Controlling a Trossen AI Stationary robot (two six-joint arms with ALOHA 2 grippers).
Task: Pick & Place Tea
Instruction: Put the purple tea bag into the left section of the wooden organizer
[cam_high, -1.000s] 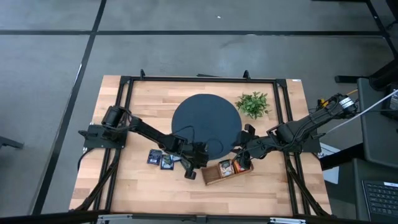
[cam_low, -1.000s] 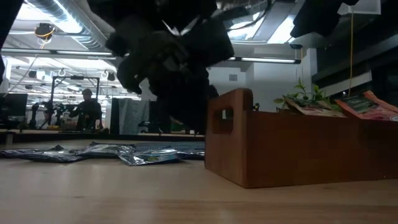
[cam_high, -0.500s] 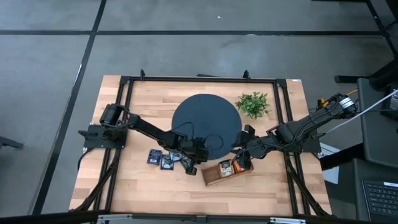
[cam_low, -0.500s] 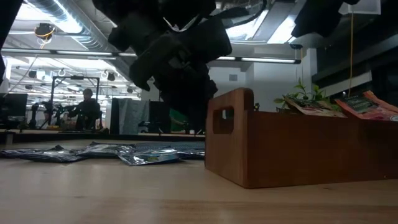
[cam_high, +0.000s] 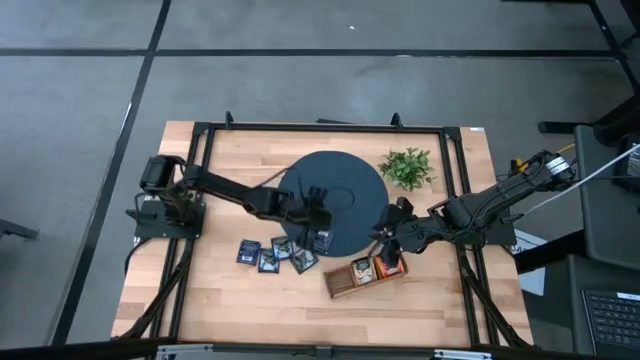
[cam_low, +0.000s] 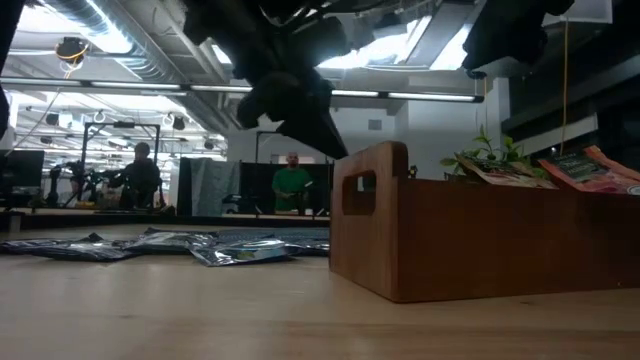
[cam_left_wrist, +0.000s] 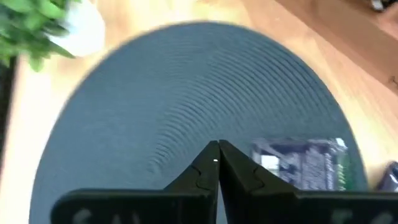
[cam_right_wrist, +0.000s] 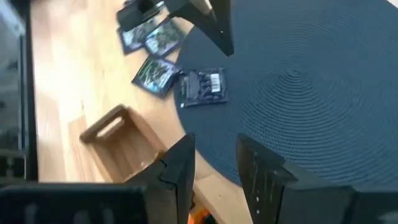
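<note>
The left arm is reaching from 9 o'clock across the counter (cam_high: 220, 290), its left hand (cam_high: 318, 208) hovering over the near half of the round dark mat (cam_high: 340, 180) with fingers (cam_left_wrist: 208, 168) clenched together and holding nothing. One dark tea sachet (cam_high: 322, 240) is lying flat at the mat's 7 o'clock edge, just beside that hand and apart from it. Four more dark sachets (cam_high: 272, 253) are lying on bare wood at about 8 o'clock from the mat, close together, some overlapping. The right arm is coming in from 3 o'clock; the right hand (cam_high: 393, 232) is sitting at the mat's 5 o'clock edge, above the wooden tray (cam_high: 345, 282), fingers (cam_right_wrist: 180, 165) parted and empty. The tray is standing at 6 o'clock from the mat, holding orange-red and beige sachets (cam_high: 385, 266) at its right end, its left compartment open. A green plant (cam_high: 406, 167) is standing at the mat's 2 o'clock. Open wood is lying along the counter's near edge.
</note>
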